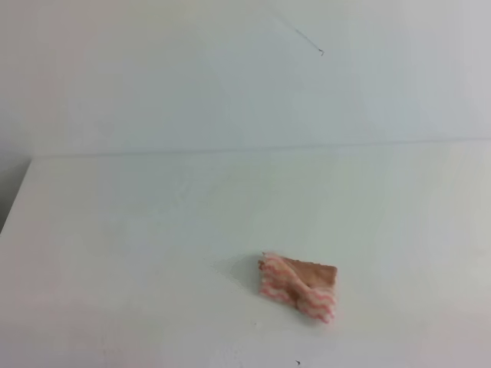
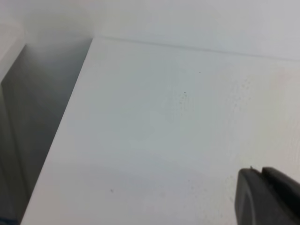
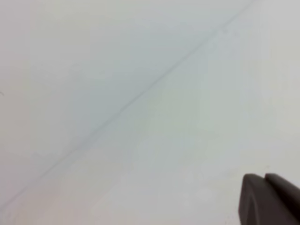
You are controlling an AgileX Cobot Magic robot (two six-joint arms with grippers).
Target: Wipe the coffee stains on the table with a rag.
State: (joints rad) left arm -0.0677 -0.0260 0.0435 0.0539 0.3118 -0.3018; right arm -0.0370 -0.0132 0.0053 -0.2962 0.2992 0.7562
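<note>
While no stain shows, you have one rag (image 1: 298,287) lying crumpled on the tabletop (image 1: 138,230), perhaps covering it; both arms' jaws are off the rag, closed and holding nothing.

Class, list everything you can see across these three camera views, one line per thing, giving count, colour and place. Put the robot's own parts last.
Small folded cloth rag: one, pink-and-white zigzag stripes with a tan-brown patch, lying on the table right of centre toward the front edge.
Large smooth table: one, white, filling the lower part of the high view.
Plain wall: one, pale white, behind the table's far edge.
Tiny speck: one, black, on the table near the front edge.
Coffee stains: none visible in any view.
Left tool: one, black, low right corner of the left wrist view, shut.
Right tool: one, black, low right corner of the right wrist view, shut.
</note>
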